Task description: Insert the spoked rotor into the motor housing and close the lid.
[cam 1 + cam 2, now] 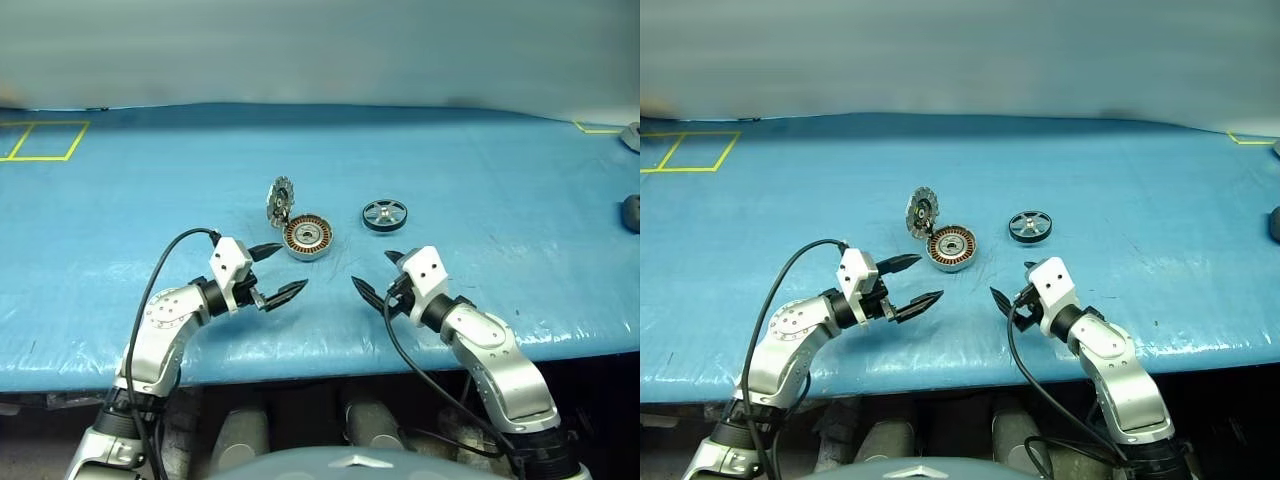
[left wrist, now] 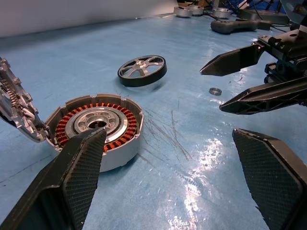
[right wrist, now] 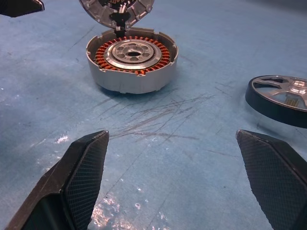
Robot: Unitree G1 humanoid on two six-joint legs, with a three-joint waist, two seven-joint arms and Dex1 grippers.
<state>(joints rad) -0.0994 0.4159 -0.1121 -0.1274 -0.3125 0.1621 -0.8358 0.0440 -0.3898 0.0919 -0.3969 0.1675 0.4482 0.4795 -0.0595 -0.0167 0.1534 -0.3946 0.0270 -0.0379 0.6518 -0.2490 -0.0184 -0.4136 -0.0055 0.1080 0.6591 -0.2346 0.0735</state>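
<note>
Motor housing (image 1: 308, 238) sits open on the blue table cover (image 1: 120, 220), copper windings ringing its silver centre, midway between the two arms and a little beyond their fingertips. From the left: the left gripper (image 1: 279, 271) hovers just short of the housing, fingers spread wide with nothing between them. The lid (image 1: 279, 199) stands up on its hinge at the housing's far left edge; in the left wrist view it is cut off by the frame, and its silver inner face has parts mounted on it. The spoked rotor (image 1: 384, 215) lies flat to the right, apart from the housing. A small ring (image 2: 215, 91) lies near it. The right gripper (image 1: 378, 277) is likewise spread and empty.
</note>
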